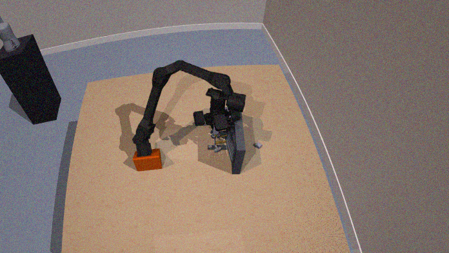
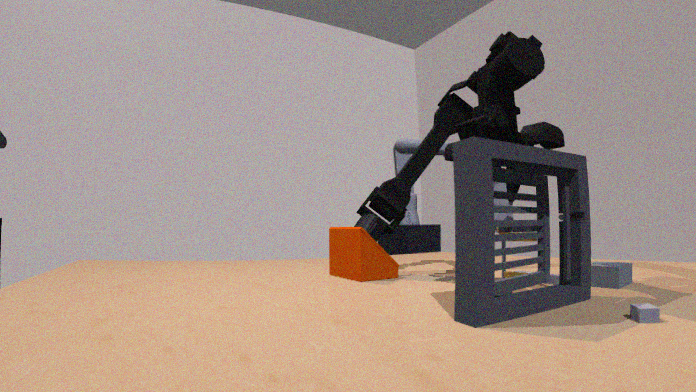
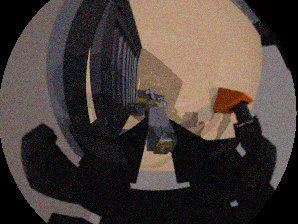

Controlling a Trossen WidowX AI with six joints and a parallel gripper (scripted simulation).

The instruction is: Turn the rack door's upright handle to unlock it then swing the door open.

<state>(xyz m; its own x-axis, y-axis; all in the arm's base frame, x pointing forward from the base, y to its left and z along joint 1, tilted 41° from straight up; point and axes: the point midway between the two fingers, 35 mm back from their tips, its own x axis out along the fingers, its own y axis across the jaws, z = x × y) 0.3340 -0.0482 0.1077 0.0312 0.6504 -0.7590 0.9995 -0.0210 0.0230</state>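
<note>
The dark grey frame (image 1: 239, 139) (image 2: 472, 235) stands upright on the table. The slatted door (image 2: 542, 230) (image 3: 125, 75) stands slightly ajar, with a narrow gap beside its edge in the exterior view and the wrist view. My gripper (image 2: 511, 197) points down on the door's side of the frame and is shut on the handle (image 3: 159, 120), a grey upright piece with a yellowish part at its near end. The handle looks turned out from the door, but its exact angle is hard to tell. The wrist hides much of the door's top in the top view.
The orange arm base (image 1: 148, 162) (image 2: 346, 254) (image 3: 230, 100) is left of the frame. A small grey block (image 1: 258, 145) (image 2: 645, 313) lies beyond the frame. A larger grey-blue box (image 2: 614, 275) lies behind the frame in the exterior view. The gripper body is close to the frame's top.
</note>
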